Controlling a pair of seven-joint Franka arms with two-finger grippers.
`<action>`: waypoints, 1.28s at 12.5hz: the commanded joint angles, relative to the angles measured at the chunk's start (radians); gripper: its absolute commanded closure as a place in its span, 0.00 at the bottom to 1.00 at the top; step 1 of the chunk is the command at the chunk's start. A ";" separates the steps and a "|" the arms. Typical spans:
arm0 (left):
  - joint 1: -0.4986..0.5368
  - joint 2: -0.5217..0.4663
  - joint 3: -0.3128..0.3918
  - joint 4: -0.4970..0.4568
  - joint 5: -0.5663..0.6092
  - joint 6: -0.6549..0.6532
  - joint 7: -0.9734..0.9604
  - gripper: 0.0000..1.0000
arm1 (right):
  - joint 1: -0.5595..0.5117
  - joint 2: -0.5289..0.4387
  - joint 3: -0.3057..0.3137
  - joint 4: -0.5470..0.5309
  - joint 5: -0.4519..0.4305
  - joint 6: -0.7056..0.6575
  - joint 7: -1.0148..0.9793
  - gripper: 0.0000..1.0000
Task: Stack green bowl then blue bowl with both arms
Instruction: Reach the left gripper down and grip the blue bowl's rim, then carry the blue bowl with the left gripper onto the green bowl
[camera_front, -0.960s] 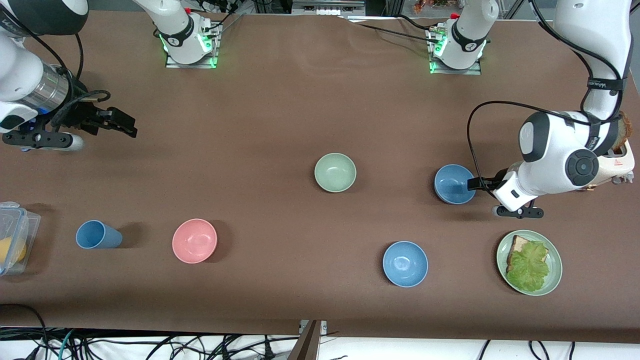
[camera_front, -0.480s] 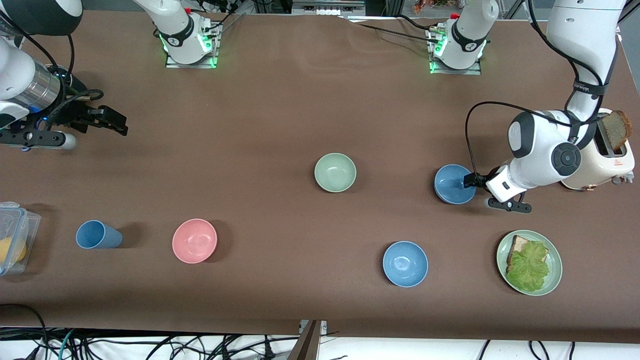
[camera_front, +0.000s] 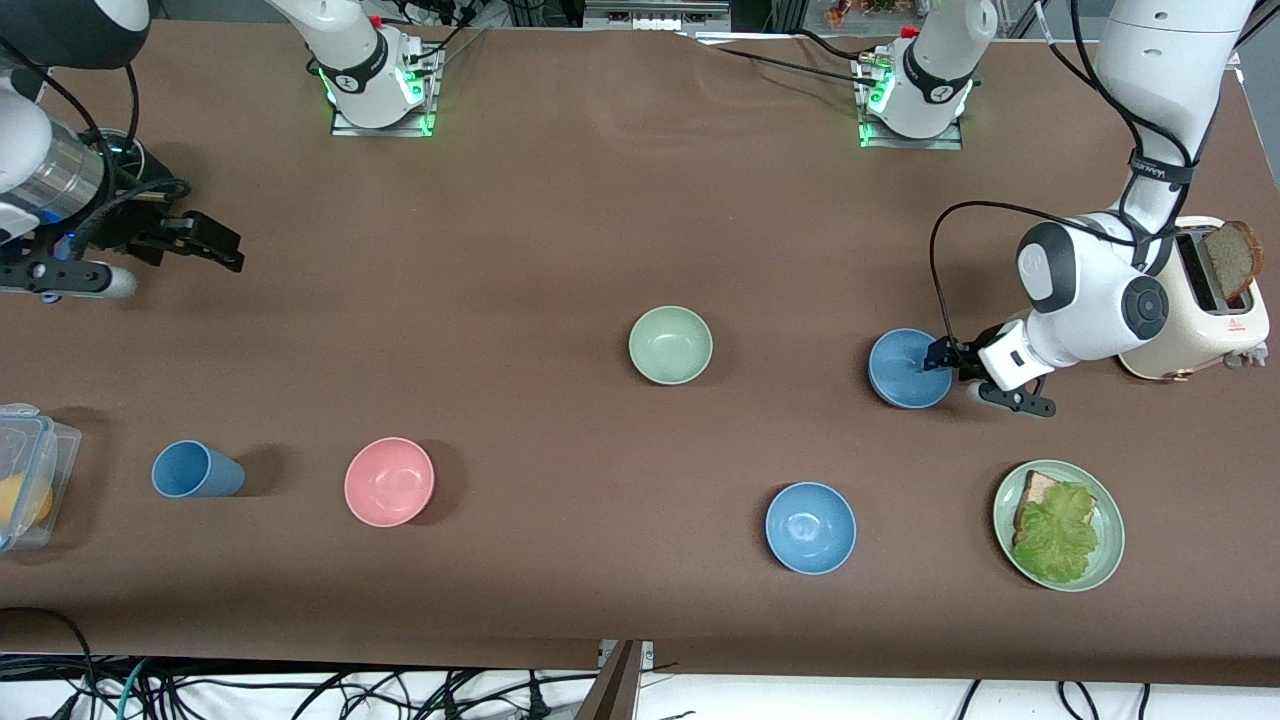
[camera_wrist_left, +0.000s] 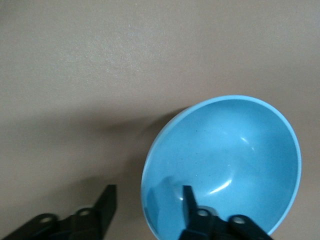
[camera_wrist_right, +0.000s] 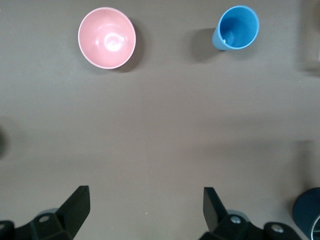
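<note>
The green bowl (camera_front: 670, 344) sits empty near the table's middle. The blue bowl (camera_front: 910, 368), muted steel blue, stands beside it toward the left arm's end; it is at the lower right of the left wrist view (camera_wrist_left: 225, 160). My left gripper (camera_front: 938, 356) is open and low at this bowl's rim, on the side toward the toaster. In the left wrist view (camera_wrist_left: 149, 192) one finger is inside the bowl and the other outside over the table. My right gripper (camera_front: 225, 250) is open and empty over bare table at the right arm's end, also in the right wrist view (camera_wrist_right: 145, 195).
A brighter blue bowl (camera_front: 810, 527) and a pale-green plate (camera_front: 1108, 560) with bread and lettuce lie nearer the camera. A toaster (camera_front: 1200, 310) with bread stands by the left arm. A pink bowl (camera_front: 389, 481), blue cup (camera_front: 195, 469) and clear container (camera_front: 25, 490) lie toward the right arm's end.
My left gripper has moved in to the blue bowl and now straddles its rim. My right arm has drawn back toward its end of the table. The bowls have not moved.
</note>
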 joint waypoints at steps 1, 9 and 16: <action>0.008 -0.006 -0.004 -0.008 -0.056 0.006 0.041 1.00 | -0.009 0.018 0.002 0.043 0.011 -0.025 -0.022 0.00; -0.012 -0.044 -0.018 0.146 -0.125 -0.171 -0.002 1.00 | -0.001 0.020 0.008 0.052 0.014 -0.023 0.003 0.00; -0.318 -0.001 -0.056 0.298 -0.111 -0.172 -0.467 1.00 | 0.001 0.020 0.010 0.052 0.013 -0.023 0.003 0.00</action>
